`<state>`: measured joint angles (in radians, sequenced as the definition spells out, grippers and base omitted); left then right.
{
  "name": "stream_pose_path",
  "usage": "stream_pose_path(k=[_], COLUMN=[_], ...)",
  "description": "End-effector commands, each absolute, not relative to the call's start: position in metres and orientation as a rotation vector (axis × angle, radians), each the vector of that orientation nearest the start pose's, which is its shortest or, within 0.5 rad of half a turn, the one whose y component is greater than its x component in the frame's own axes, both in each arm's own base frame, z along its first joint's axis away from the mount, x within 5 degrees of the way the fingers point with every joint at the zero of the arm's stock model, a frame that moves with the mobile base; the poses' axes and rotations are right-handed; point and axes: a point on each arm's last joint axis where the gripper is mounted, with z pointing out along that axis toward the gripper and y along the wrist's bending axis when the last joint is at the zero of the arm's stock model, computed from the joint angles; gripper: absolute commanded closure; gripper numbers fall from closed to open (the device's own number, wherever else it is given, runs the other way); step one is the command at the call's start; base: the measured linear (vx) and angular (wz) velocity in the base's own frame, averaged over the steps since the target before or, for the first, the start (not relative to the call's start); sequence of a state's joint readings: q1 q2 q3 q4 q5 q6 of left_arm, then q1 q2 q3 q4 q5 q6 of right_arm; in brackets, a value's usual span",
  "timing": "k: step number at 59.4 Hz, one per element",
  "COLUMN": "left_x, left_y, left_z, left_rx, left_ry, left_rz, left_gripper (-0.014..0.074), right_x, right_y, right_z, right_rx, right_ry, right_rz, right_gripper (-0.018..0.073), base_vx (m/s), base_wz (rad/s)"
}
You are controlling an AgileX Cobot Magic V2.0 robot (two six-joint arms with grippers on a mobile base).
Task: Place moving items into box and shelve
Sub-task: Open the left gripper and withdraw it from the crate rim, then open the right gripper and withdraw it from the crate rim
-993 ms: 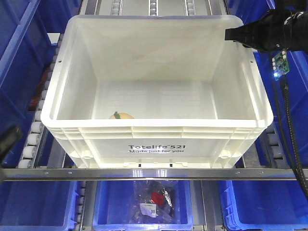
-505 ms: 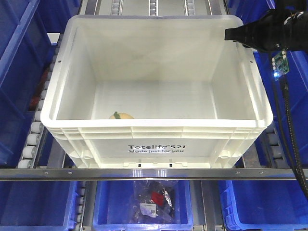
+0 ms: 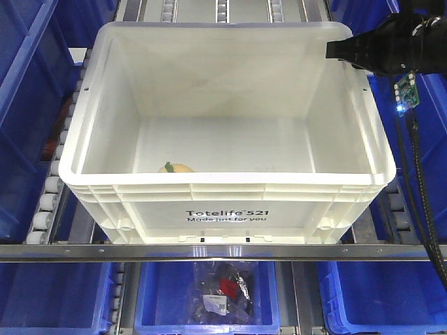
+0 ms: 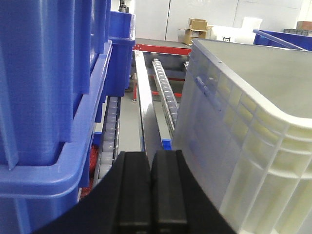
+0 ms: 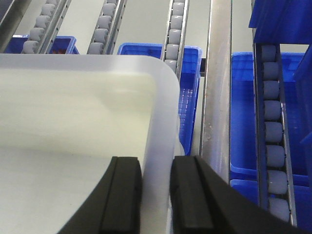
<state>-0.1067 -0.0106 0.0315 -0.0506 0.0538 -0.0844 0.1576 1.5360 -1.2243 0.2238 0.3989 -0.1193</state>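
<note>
up top, your right gripper point(image 5: 155, 195) reaches in from the right at the far right corner of the white crate point(image 3: 227, 202), its two black fingers point(image 5: 122, 195) straddling the crate's rim, one inside the wall and one outside, clamped on that smooth, rounded plastic edge. your left gripper point(image 4: 151, 195) sits low beside the crate's left wall, its two flat black pads pressed together with nothing between them, pointing along the gap between the crate and a stack of blue bins point(image 4: 48, 97).

the crate is a large rectangular tote of glossy, slightly translucent white plastic, with a ribbed band under the rim and black lettering "totelife 521" on the near face. it rests on a shelf lane of grey roller tracks point(image 5: 270, 141) and bare metal rails point(image 3: 223, 252). inside, one yellowish-tan rounded lump point(image 3: 174, 168) lies on the floor against the near wall, left of centre, mostly hidden by the rim. you cannot see a second item from any view. below the shelf, a blue bin point(image 3: 150, 300) holds a crinkled clear bag point(image 3: 222, 289) with a red piece showing.
</note>
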Motion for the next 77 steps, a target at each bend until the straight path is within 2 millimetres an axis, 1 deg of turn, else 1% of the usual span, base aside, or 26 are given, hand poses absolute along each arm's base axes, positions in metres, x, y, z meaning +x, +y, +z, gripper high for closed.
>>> stream_pose_path(k=[1,42,53,62,67,77], left_x=[0.056,0.056,0.056,0.056,0.056,0.056], left_y=[-0.006,-0.006,-0.006,-0.006,-0.006,-0.006], left_z=[0.201,0.201,0.201,0.201,0.201,0.201], left_rx=[-0.020,-0.020,-0.020,-0.020,-0.020,-0.020], left_ry=[1.482,1.482,1.482,1.482,1.482,1.482], left_rz=[-0.196,-0.196,-0.196,-0.196,-0.196,-0.196], left_gripper=[0.0604,0.0604,0.0604,0.0604,0.0604,0.0604], right_x=[0.343,0.343,0.338,0.327,0.321,0.313], right_y=[0.062,0.063,0.062,0.059,0.057,0.057], right_z=[0.351,0.351,0.358,0.370,0.374,0.374], right_rx=[-0.116,-0.114,-0.112,-0.126,-0.153,-0.138], right_ry=[2.048,2.048,2.034,2.018,2.023,2.087], right_rz=[0.238,0.240,0.246,0.231,0.202,0.221], right_gripper=[0.0332,0.0331,0.0322,0.0274,0.0234,0.0121], base_vx=[0.00,0.00,0.00,0.00,0.00,0.00], base_wz=[0.00,0.00,0.00,0.00,0.00,0.00])
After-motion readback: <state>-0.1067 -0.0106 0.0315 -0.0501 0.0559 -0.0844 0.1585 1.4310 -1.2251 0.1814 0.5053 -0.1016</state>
